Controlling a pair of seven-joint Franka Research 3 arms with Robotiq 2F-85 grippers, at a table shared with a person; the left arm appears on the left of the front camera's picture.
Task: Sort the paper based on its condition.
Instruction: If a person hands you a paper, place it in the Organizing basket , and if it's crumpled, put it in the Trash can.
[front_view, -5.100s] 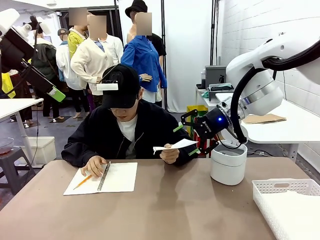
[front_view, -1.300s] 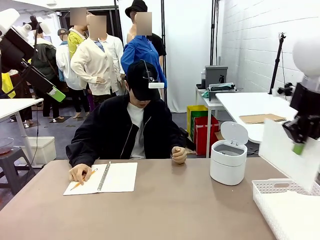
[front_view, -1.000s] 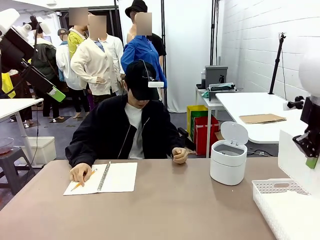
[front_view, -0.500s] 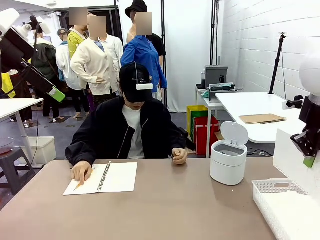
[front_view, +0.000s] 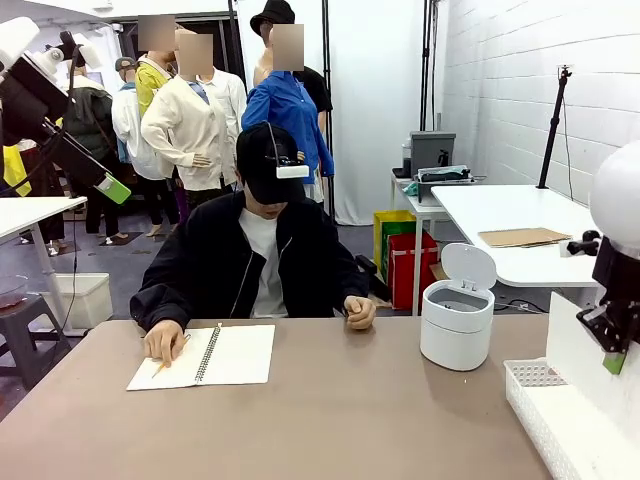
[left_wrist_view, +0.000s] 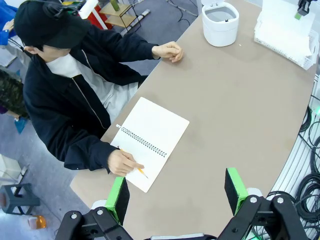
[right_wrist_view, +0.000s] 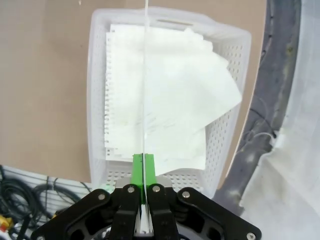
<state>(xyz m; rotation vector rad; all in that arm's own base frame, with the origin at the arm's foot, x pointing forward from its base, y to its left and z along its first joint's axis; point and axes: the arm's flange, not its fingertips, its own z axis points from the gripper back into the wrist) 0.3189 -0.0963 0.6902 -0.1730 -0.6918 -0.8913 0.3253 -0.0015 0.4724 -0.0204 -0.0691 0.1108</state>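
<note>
Currently the right gripper has its green pads pressed fully together on one edge of a sheet of paper, which appears edge-on as a thin line running up the centre of the right wrist view. Gripping a single edge lets the sheet hang straight, presumably so that it can settle flat when let go. Directly beyond it lies the white perforated basket, holding a loose stack of sheets skewed toward the right wall. In the front view the held sheet occupies the lower right of the frame over the basket; whether its free edge touches the stack cannot be determined. The basket walls enclose the stack on all sides, so clearance is upward only. A white bin with its lid raised stands apart, left of the basket. The left gripper hangs high over the table, jaws wide apart and empty. A spiral notebook lies below it, and broad bare tabletop separates that from the basket.
</note>
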